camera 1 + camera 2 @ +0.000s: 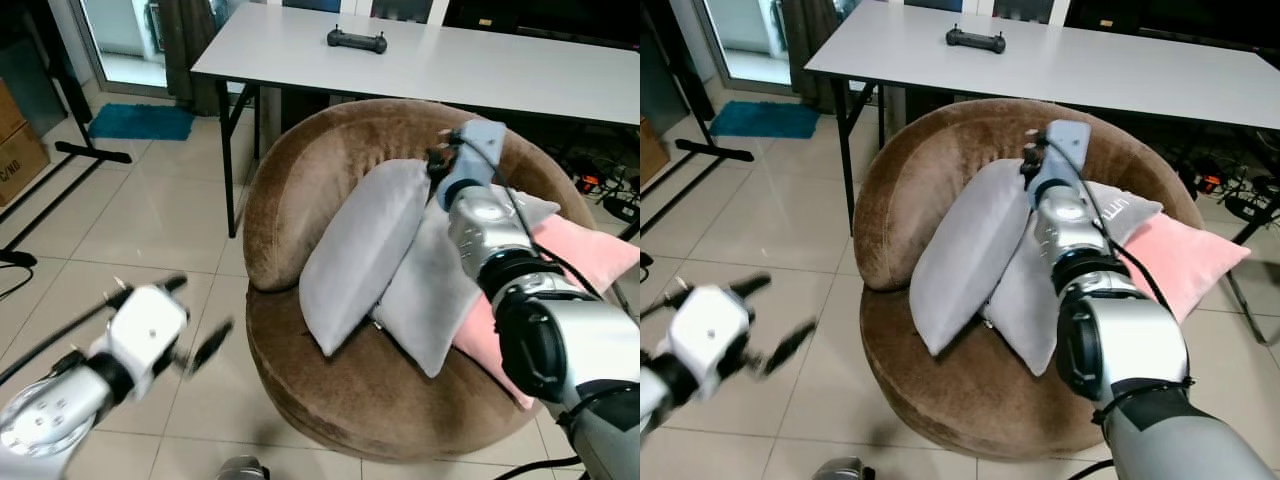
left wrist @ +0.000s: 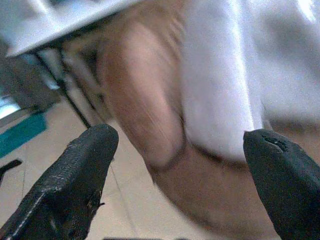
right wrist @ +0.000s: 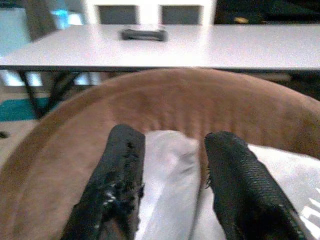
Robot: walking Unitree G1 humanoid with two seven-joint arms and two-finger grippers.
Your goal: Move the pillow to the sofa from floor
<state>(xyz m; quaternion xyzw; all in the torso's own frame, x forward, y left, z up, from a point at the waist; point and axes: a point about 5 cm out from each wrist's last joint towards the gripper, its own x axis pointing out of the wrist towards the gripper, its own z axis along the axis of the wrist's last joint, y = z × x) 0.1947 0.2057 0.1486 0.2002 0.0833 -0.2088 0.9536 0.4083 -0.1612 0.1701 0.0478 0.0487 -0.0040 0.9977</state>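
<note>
A light grey pillow [image 1: 360, 250] leans upright against the back of the round brown sofa chair [image 1: 300, 170]. My right gripper [image 1: 437, 160] reaches over the seat to the pillow's top corner. In the right wrist view its two black fingers [image 3: 125, 170] stand apart, with the pillow's top edge [image 3: 172, 160] between them, so it is open. My left gripper [image 1: 195, 320] hovers open over the tiled floor to the left of the sofa, and nothing is between its fingers [image 2: 75, 175].
A second grey pillow [image 1: 430, 290] and a pink pillow [image 1: 590, 250] lie on the seat beside the first. Behind the sofa stands a white table [image 1: 420, 70] with a black controller [image 1: 357, 40]. A blue mat [image 1: 140, 122] and a cardboard box [image 1: 15, 140] are at far left.
</note>
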